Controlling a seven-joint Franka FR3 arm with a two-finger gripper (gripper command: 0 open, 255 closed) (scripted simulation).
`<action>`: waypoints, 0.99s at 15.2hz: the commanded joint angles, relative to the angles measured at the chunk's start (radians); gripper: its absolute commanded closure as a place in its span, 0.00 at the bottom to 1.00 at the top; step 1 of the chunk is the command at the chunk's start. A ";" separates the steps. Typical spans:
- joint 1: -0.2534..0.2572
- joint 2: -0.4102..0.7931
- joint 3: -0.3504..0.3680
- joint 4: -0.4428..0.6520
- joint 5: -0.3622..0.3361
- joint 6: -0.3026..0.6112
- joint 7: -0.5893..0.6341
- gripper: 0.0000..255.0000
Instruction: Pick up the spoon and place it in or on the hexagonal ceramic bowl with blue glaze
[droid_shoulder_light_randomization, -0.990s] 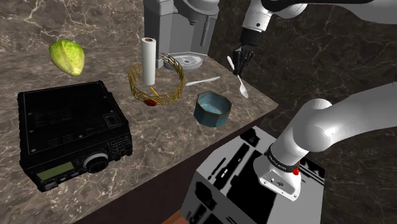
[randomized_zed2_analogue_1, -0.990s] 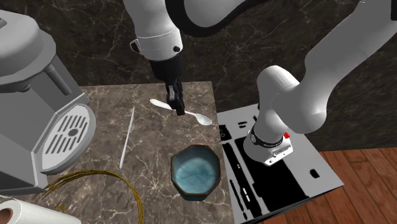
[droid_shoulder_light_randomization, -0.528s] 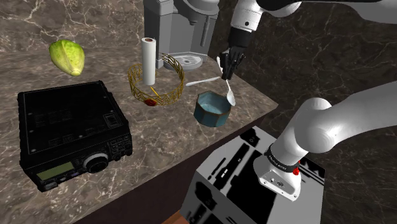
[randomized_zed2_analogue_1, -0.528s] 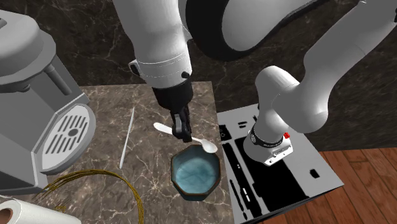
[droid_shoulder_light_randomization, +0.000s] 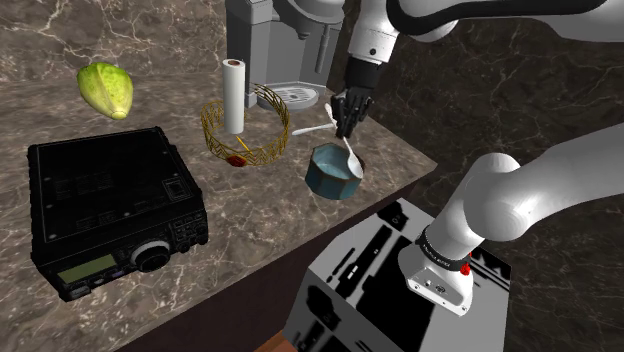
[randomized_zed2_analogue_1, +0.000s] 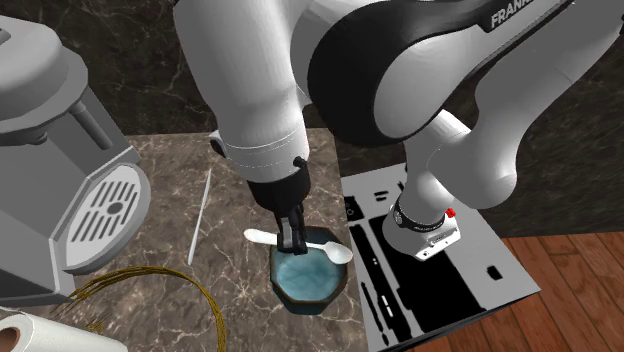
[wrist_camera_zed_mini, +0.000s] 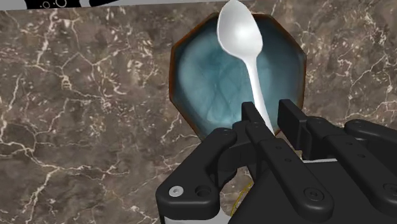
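The arm (droid_shoulder_light_randomization: 520, 195) rises from the lower right of the shoulder view, bends at the elbow, and crosses the top edge toward the upper middle. The wrist (droid_shoulder_light_randomization: 375, 40) points downward. The gripper (droid_shoulder_light_randomization: 346, 122) hangs below it, its fingers (wrist_camera_zed_mini: 253, 124) clamped on a spoon (wrist_camera_zed_mini: 240, 28) handle.

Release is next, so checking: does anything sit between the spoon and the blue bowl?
Nothing visible. The gripper clasps the white spoon by its handle, and the spoon's head hangs over the bare blue inside of the bowl. The wire basket stands apart from the bowl.
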 joint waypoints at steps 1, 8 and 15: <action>0.001 0.004 0.002 -0.023 0.002 0.027 -0.004 1.00; 0.003 0.027 0.006 -0.100 0.011 0.126 -0.022 1.00; 0.004 0.033 0.006 -0.114 0.013 0.146 -0.025 1.00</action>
